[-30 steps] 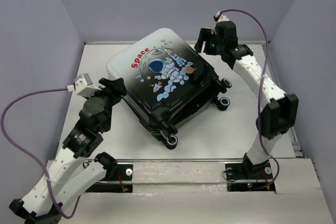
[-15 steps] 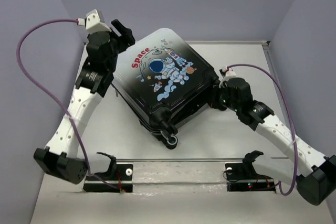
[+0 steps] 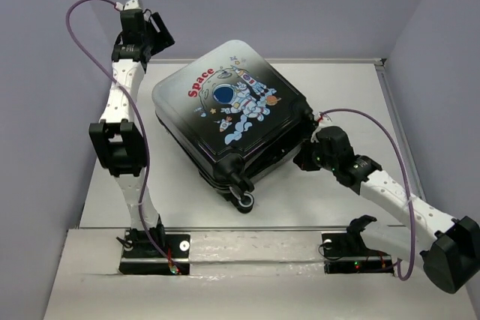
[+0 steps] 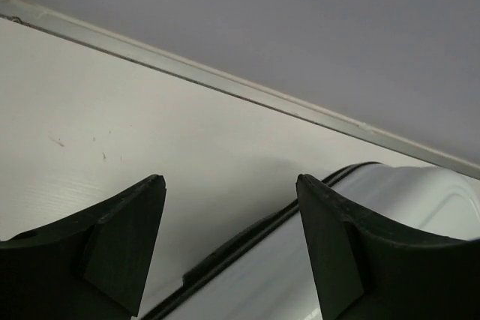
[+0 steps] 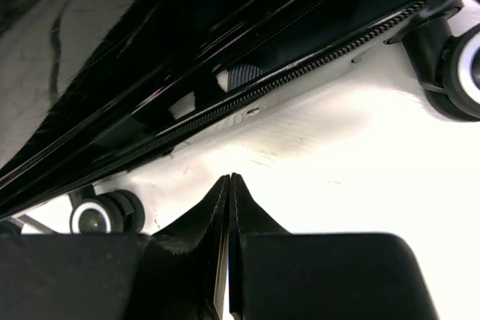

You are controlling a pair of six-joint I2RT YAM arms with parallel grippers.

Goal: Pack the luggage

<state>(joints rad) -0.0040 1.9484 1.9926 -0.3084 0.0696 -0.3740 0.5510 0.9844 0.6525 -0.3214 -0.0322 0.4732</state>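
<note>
Luggage (image 3: pixel 232 110) lying on worktop (image 3: pixel 360 95), lid lowered, zipper seam (image 5: pixel 322 65) ajar. Right claw (image 5: pixel 229 179) clenched, empty, beside seam; left claw (image 4: pixel 229 185) spread, aloft, clear. Risk: sliding on its shell under any push, unbraced.

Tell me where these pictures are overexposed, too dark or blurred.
Right wrist view: the table is blown out to white, the luggage nearly black with streaky reflections. Left wrist view: even light, no glare. Top view: sharp, evenly lit, soft shadow under the luggage.
</note>
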